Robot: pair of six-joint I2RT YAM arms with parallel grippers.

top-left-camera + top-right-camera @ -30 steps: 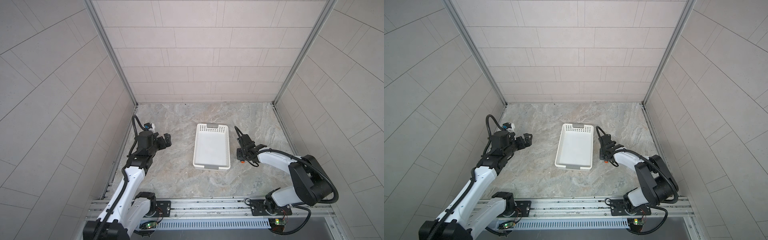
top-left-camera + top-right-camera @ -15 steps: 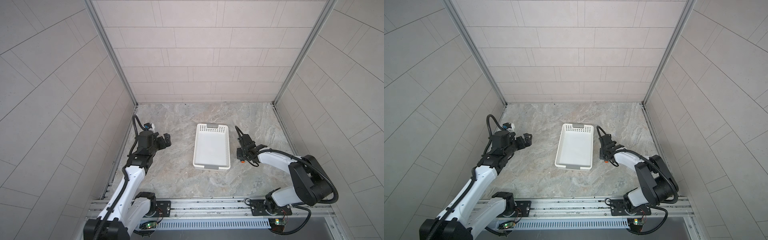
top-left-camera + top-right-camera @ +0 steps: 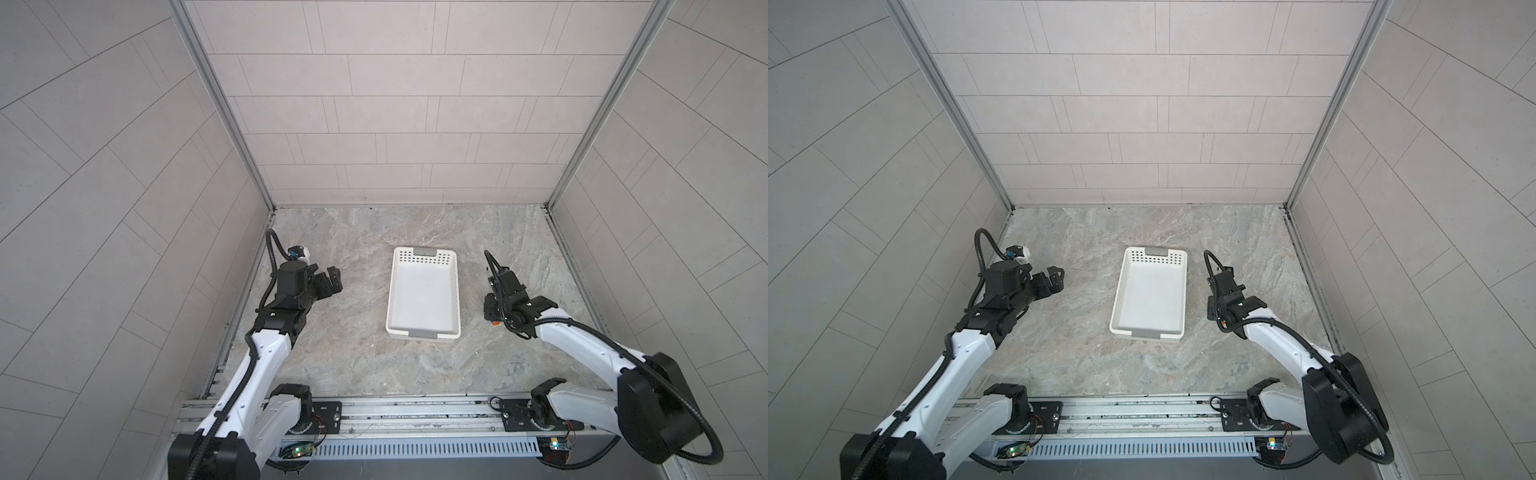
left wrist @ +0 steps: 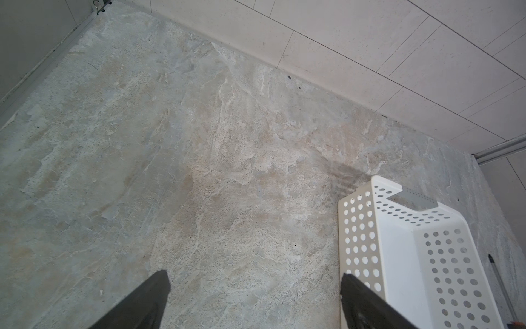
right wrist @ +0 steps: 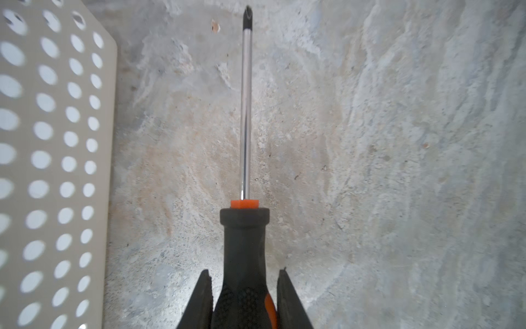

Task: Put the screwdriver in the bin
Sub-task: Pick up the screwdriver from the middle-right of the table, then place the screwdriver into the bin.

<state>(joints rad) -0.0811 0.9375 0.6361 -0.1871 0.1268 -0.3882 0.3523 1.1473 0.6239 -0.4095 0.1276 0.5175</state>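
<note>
Pinching the screwdriver point(image 5: 245, 114) by its handle just right of the bin point(image 3: 424, 261), the right gripper point(image 5: 243, 272) is completing the pickup, likely needing a lift leftward over the rim next.

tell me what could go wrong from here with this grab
The right gripper grips only the handle of the screwdriver, so the long shaft may droop or twist on lifting. The wall of the bin stands close beside the shaft; swung across too low, the tip could catch it and shove the bin.
</note>
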